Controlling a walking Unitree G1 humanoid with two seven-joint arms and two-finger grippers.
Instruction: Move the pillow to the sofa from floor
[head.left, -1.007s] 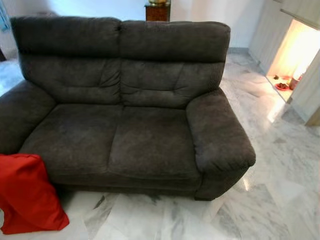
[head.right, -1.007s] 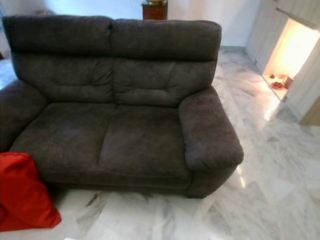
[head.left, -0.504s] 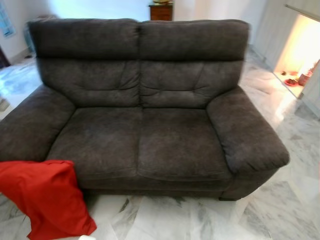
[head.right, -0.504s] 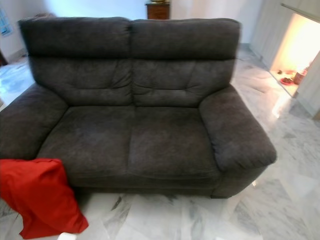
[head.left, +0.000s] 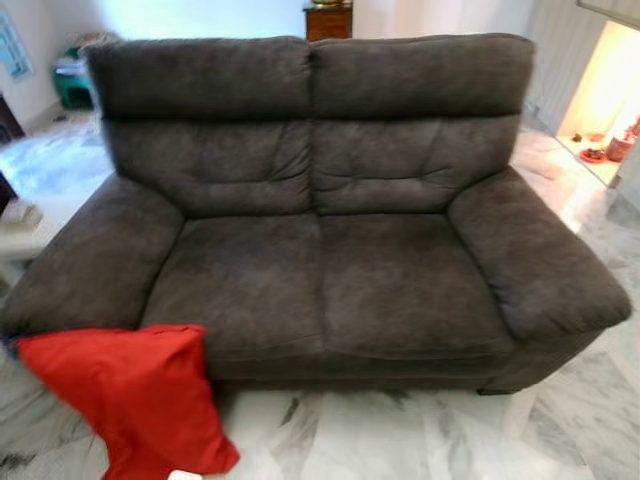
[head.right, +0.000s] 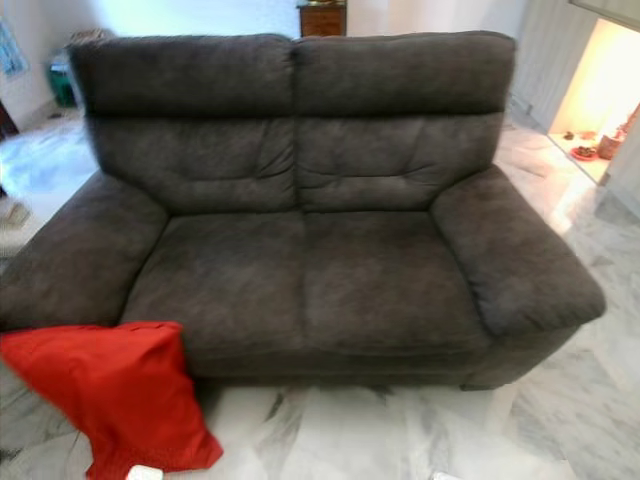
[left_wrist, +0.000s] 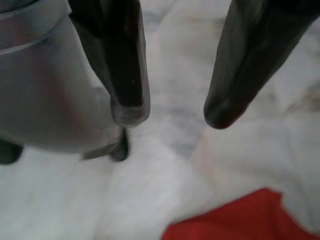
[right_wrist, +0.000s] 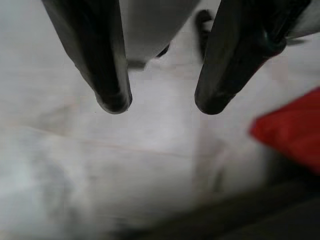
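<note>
While both arms hang over the pale marble floor (head.left: 380, 440), the left end effector (left_wrist: 172, 112) and right end effector (right_wrist: 160, 102) are each spread, holding nothing. Near them, the red pillow (head.left: 135, 395) leans on the floor against the dark grey sofa (head.left: 330, 250), below its left armrest.

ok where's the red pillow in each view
Left eye view: pillow at lower left, on the floor against the sofa front, below its left armrest.
Right eye view: pillow at lower left, same spot.
Left wrist view: a red corner at the bottom edge, beyond the open left gripper.
Right wrist view: a red patch at the right edge, past the open right gripper.
Shared landmark: the white marble floor.
</note>
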